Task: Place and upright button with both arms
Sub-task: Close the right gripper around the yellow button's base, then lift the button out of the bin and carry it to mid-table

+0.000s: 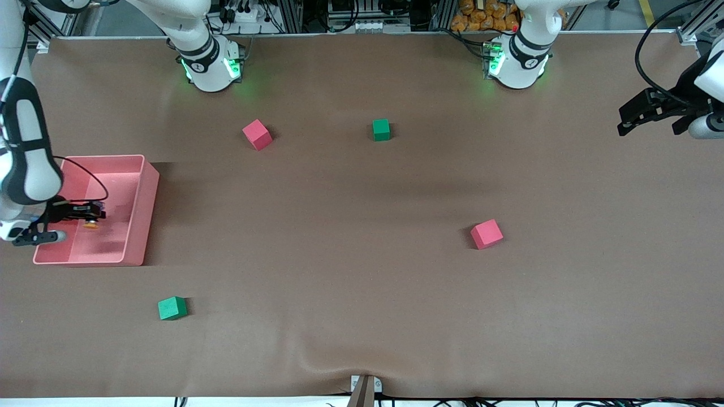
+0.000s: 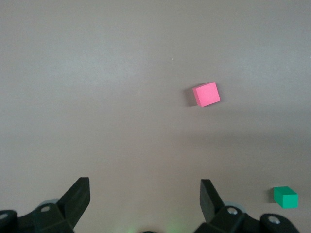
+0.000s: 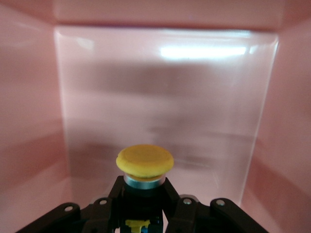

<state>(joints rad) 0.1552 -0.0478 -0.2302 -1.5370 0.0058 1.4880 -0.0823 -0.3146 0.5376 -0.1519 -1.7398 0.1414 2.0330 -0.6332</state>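
Step in hand, as judged: pick-up of the button (image 3: 145,162) from the bin (image 1: 148,203). The right gripper (image 1: 93,217) sits inside the pink bin at the left edge of the front frame, toward the right arm's end of the table. In the right wrist view its fingers (image 3: 167,191) are clamped on the dark body of the button just below the cap, at lower centre of that frame. The yellow-orange cap stands clear above the fingers, and the bin's pink walls fill the rest of the frame. The button has left the bin floor.

The next move probably calls for a straight lift clear of the bin walls, then a carry toward the open middle of the table (image 1: 362,254). There the left arm can reach to help set the button on end. The grip is on a small round body, so a slow lift should guard against slipping.

The left gripper (image 1: 645,110) hangs at the upper right edge of the front frame, over the table's end, and waits. Its fingers (image 2: 77,196) are spread wide with nothing between them. Its wrist view shows bare table, a pink cube (image 2: 206,94) at centre right and a green cube (image 2: 285,197) at lower right.
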